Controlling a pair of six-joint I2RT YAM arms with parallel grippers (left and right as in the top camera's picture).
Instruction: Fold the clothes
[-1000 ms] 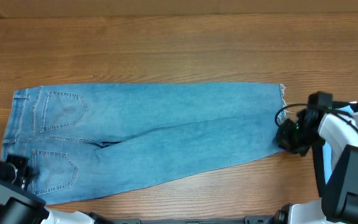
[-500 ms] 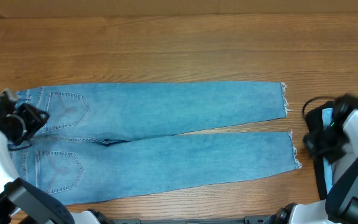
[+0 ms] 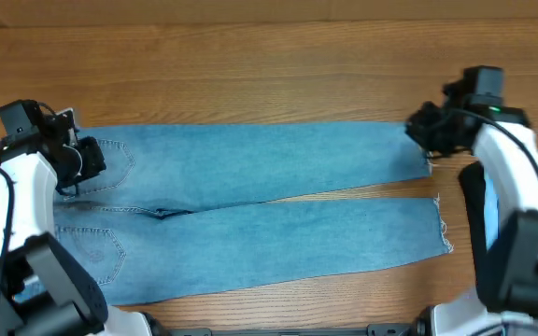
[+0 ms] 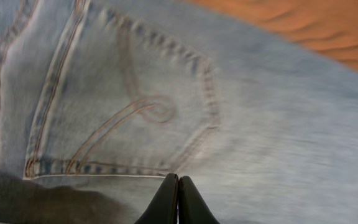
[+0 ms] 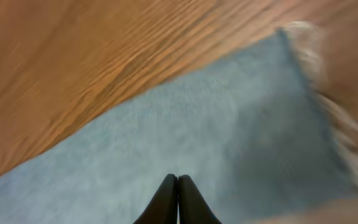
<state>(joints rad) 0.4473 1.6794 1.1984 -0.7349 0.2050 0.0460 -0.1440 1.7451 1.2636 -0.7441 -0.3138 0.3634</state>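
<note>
Left gripper (image 4: 178, 182): both black fingers pressed flat against each other, clenched, no cloth visible between them. Tips sit over the light blue denim jeans (image 4: 260, 124), just beside a bottom corner of a stitched back pocket (image 4: 129, 112) with tan curved embroidery. Whether the tips touch the fabric cannot be told. In the overhead view this gripper (image 3: 87, 157) is over the far side of the seat, at that pocket's edge.

Right gripper (image 5: 178, 182): fingers likewise pressed together, clenched on nothing that shows. They are over plain denim, the frayed hem (image 5: 319, 87) to one side, blurred. Overhead places this gripper (image 3: 428, 131) at the far corner of the far leg's cuff.

Jeans (image 3: 250, 201): spread flat on the brown wood-grain table (image 3: 269, 65), back side up, waist toward the left arm, hems toward the right arm. Far leg (image 3: 297, 159) runs straight. Near leg (image 3: 325, 238) angles slightly away from it, so a narrow wedge of bare wood shows between the two from about mid-length to the cuffs. Second back pocket (image 3: 92, 252) lies on the near side, partly hidden by the left arm.
</note>
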